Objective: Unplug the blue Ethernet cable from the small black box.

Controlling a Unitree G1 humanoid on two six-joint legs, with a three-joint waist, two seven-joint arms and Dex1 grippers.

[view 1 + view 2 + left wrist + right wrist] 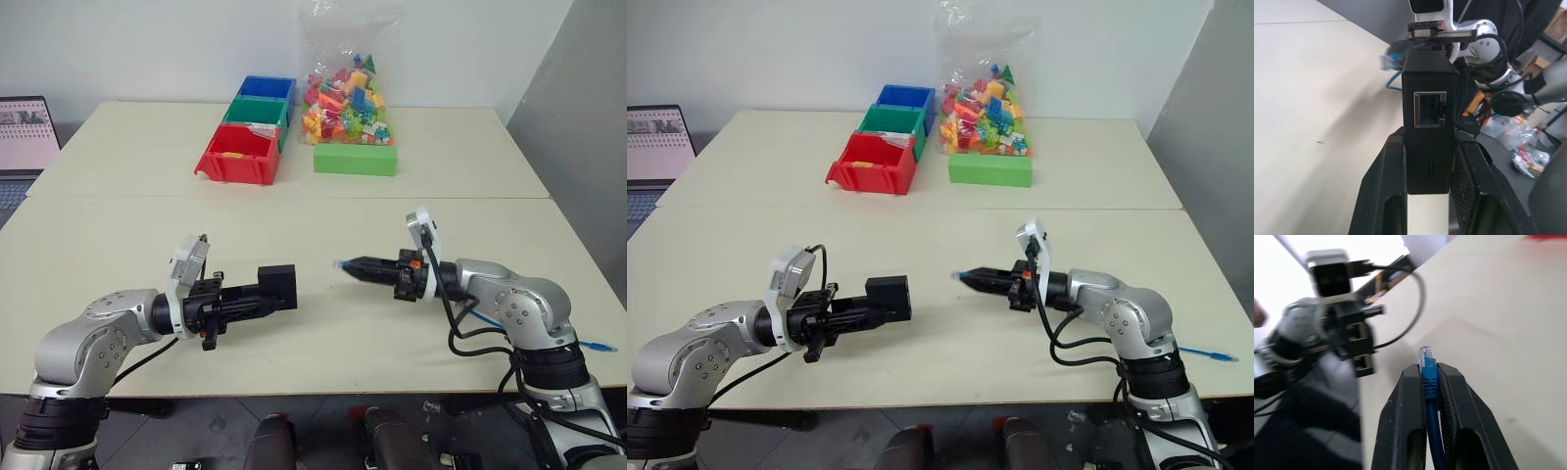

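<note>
My left gripper (266,297) is shut on the small black box (278,284), held above the near table with its port (1430,108) facing right and nothing plugged in it. Facing it, my right gripper (355,266) is shut on the blue Ethernet cable (1430,382), whose clear-blue plug (340,263) sticks out of the fingertips. A gap separates the plug and the box. The cable trails back past my right arm, and its other end (600,346) lies at the table's right edge.
At the back of the far table stand a red bin (238,157), a green bin (256,117) and a blue bin (265,88) in a row, with a green box (356,158) and a bag of coloured bricks (348,98) beside them. A laptop (24,137) sits far left.
</note>
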